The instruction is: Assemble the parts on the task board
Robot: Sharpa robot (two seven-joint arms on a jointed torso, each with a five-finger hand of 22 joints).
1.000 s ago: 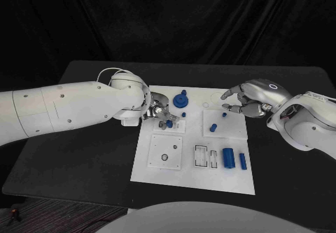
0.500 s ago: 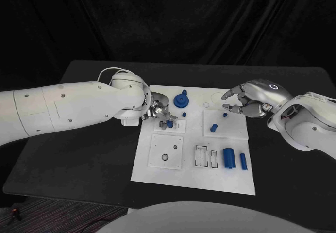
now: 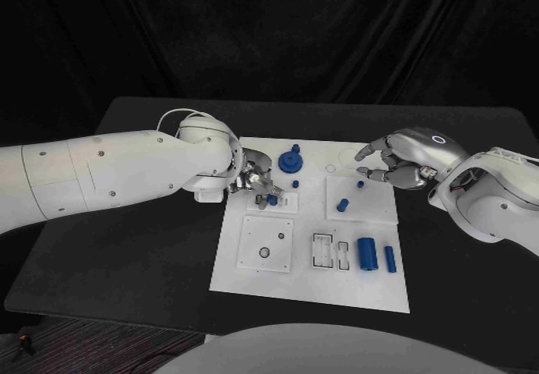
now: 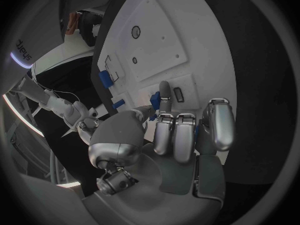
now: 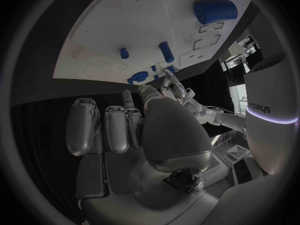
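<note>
The white task board point(image 3: 337, 288) lies in the middle of the black table. My left hand point(image 3: 256, 181) is over the board's far left part and pinches a small blue part point(image 3: 271, 199) between thumb and finger, right at a small white block point(image 3: 285, 204). The left wrist view shows that blue part point(image 4: 153, 99) at the fingertips. My right hand point(image 3: 399, 165) hovers over the board's far right corner with its fingers arched and nothing in them, just beyond a small blue peg point(image 3: 361, 185).
A blue round gear point(image 3: 291, 162) stands at the board's far edge, with a blue peg point(image 3: 294, 184) near it. A short blue cylinder point(image 3: 343, 206), a thick blue cylinder point(image 3: 366, 251) and a slim blue bar point(image 3: 389, 259) lie on the right side. A white square plate point(image 3: 267, 243) sits on the left.
</note>
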